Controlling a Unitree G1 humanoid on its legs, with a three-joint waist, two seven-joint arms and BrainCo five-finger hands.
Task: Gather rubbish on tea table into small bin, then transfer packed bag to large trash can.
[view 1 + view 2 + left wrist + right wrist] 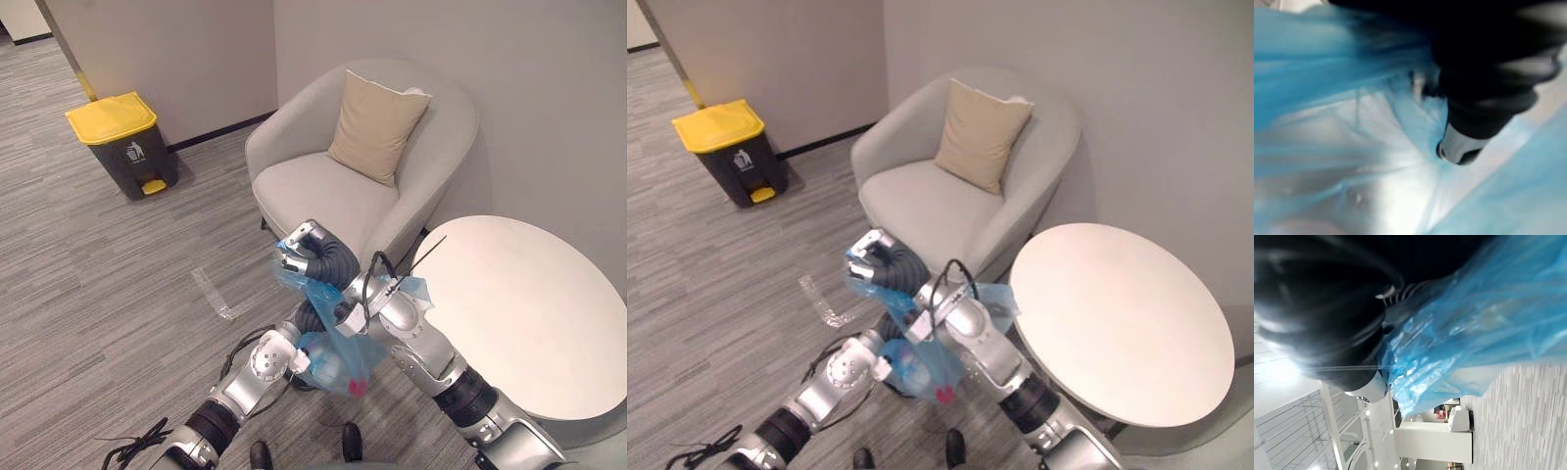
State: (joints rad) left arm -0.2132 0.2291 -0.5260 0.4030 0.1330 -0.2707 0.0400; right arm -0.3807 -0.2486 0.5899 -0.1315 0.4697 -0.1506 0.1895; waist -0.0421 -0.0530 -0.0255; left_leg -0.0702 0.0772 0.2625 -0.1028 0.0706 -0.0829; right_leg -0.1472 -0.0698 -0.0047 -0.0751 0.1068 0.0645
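Observation:
A blue plastic bag (341, 345) packed with rubbish hangs over the floor between the armchair and the round table; something red (358, 387) shows at its bottom. My right hand (302, 251) is at the bag's top, fingers curled round the bunched plastic. In the right wrist view the blue bag (1464, 323) runs right past the hand's dark cover. My left hand (311, 317) sits against the bag's middle, mostly covered by the plastic. The left wrist view has the blue bag (1342, 122) pressed close, with one fingertip (1459, 147) against it.
The large grey trash can with a yellow lid (122, 142) stands shut by the far wall on the left. A beige armchair (323, 186) with a cushion (377, 122) is just behind the bag. The round white table (524, 313) is at the right. A clear scrap (216, 294) lies on the carpet.

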